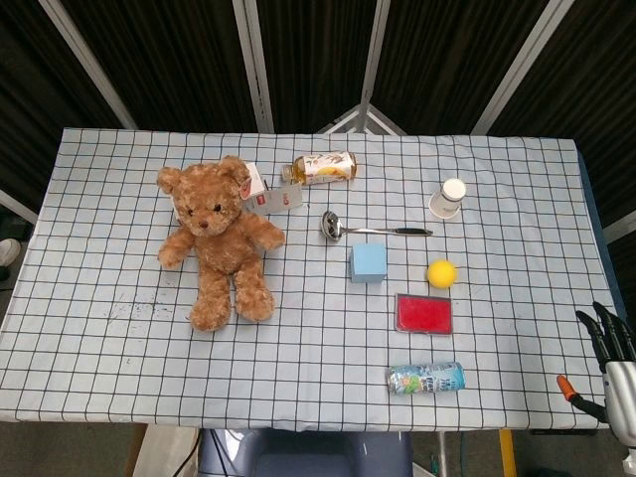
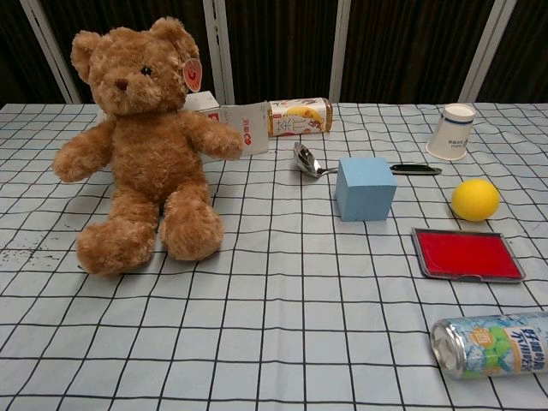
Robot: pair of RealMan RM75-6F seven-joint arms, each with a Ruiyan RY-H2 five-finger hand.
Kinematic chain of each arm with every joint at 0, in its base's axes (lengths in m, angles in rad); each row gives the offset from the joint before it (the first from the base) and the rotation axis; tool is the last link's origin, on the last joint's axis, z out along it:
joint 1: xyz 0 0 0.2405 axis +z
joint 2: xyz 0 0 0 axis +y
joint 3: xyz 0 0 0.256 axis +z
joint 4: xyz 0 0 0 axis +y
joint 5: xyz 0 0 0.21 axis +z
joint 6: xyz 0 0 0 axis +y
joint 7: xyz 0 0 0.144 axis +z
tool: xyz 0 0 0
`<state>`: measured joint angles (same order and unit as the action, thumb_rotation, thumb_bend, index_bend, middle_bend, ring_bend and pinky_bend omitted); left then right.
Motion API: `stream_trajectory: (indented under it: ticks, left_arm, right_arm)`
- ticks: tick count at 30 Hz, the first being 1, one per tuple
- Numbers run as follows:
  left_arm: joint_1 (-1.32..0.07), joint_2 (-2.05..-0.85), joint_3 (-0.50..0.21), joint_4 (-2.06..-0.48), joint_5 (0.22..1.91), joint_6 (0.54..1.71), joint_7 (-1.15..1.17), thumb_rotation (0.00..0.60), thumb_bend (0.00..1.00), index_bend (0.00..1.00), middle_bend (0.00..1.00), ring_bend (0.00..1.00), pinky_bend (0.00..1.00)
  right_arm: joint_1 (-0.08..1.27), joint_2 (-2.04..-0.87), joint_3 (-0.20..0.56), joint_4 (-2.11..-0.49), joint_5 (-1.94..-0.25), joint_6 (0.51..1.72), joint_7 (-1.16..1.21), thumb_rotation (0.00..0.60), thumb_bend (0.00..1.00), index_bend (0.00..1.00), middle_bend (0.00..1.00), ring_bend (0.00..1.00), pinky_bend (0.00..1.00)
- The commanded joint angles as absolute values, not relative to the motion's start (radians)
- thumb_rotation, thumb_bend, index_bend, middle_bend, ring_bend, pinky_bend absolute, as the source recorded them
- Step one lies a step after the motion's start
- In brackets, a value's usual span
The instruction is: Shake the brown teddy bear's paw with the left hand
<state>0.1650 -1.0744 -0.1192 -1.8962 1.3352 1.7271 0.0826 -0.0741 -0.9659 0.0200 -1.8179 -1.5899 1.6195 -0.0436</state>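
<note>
Hanging off the table's near right corner in the head view, dark fingers (image 1: pixel 602 336) are seen spread apart with nothing between them; these belong to the right hand (image 1: pixel 611 363), which holds nothing and sits beyond the cloth edge, apart from every object. An orange tip (image 1: pixel 573 391) is noted on its thumb. The left hand is not seen in either view, so its finger state cannot be told. Nearest the right hand, a drinks can (image 1: pixel 426 378) is recorded lying on its side near the front edge, with a red rectangular pad (image 1: pixel 424 313) just behind it and a yellow ball (image 1: pixel 442 273) behind that. A light blue cube (image 1: pixel 368 262) is placed near the table's centre, with a metal ladle (image 1: pixel 370 229) lying just behind it. A white paper cup (image 1: pixel 448 198) stands upside down toward the far right. A tea bottle (image 1: pixel 320 168) lies on its side toward the far edge. The brown teddy bear (image 1: pixel 217 238) is seated upright on the left part of the checked tablecloth (image 1: pixel 119 338), arms out to both sides, untouched. A small white carton (image 2: pixel 248 127) is seen behind the bear, touching one paw in the chest view.
</note>
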Motion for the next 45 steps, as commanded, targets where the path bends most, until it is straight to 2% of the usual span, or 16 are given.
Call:
stream_trajectory:
  ticks: [1, 10, 20, 25, 29, 39, 45]
  left_arm:
    - [0.167, -1.075, -0.118, -1.897, 1.336, 1.729, 0.083, 0.6, 0.4, 0.24, 0.04, 0.0, 0.0]
    - [0.168, -1.076, -0.112, -1.898, 1.345, 1.731, 0.089, 0.6, 0.4, 0.24, 0.04, 0.0, 0.0]
    - [0.149, -1.068, -0.122, -1.885, 1.314, 1.679, 0.04, 0.6, 0.4, 0.24, 0.04, 0.0, 0.0]
    - [0.13, -1.07, -0.13, -1.878, 1.297, 1.644, 0.029, 0.6, 0.36, 0.2, 0.04, 0.0, 0.0]
    - [0.086, -1.072, -0.141, -1.874, 1.276, 1.56, -0.005, 0.6, 0.31, 0.19, 0.04, 0.0, 0.0]
    - [-0.112, -1.115, -0.263, -1.825, 1.067, 1.326, 0.095, 0.6, 0.25, 0.17, 0.03, 0.0, 0.0]
    - [-0.223, -1.186, -0.308, -1.78, 0.984, 1.277, 0.233, 0.6, 0.24, 0.17, 0.03, 0.0, 0.0]
  right_arm:
    - [-0.075, -0.965, 0.019, -1.818, -1.593, 1.622, -0.044, 0.6, 0.22, 0.12, 0.06, 0.09, 0.0]
    - [-0.077, -0.964, 0.017, -1.823, -1.601, 1.627, -0.048, 0.6, 0.22, 0.12, 0.06, 0.09, 0.0]
    - [-0.073, -0.963, 0.016, -1.818, -1.585, 1.609, -0.046, 0.6, 0.22, 0.12, 0.06, 0.09, 0.0]
    - [-0.078, -0.958, 0.016, -1.822, -1.594, 1.623, -0.036, 0.6, 0.22, 0.12, 0.06, 0.09, 0.0]
    - [-0.076, -0.956, 0.015, -1.821, -1.591, 1.617, -0.031, 0.6, 0.22, 0.12, 0.06, 0.09, 0.0]
    - [-0.073, -0.956, 0.012, -1.82, -1.592, 1.608, -0.022, 0.6, 0.22, 0.12, 0.06, 0.09, 0.0]
    - [-0.069, -0.957, 0.012, -1.817, -1.586, 1.597, -0.021, 0.6, 0.22, 0.12, 0.06, 0.09, 0.0]
